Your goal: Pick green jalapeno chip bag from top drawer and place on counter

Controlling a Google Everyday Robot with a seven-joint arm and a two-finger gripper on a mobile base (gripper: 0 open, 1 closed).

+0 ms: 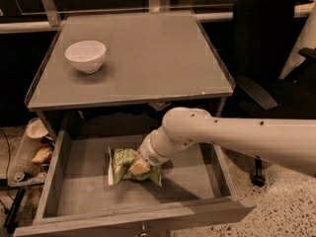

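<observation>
The green jalapeno chip bag (120, 163) lies crumpled on the grey bottom of the open top drawer (84, 181), near its middle. My gripper (138, 167) reaches down into the drawer from the right on a thick white arm and is shut on the right part of the bag, with a pale fingertip (140, 167) pressed on it. The bag still rests on the drawer bottom. The counter (148, 58) is the flat grey tabletop directly above the drawer's back half.
A white bowl (85, 56) stands on the counter's left side. A black office chair (266, 48) stands to the right of the table. A tray with cups and clutter (32, 152) sits on the floor to the left. The drawer's front panel (138, 221) is pulled out towards the camera.
</observation>
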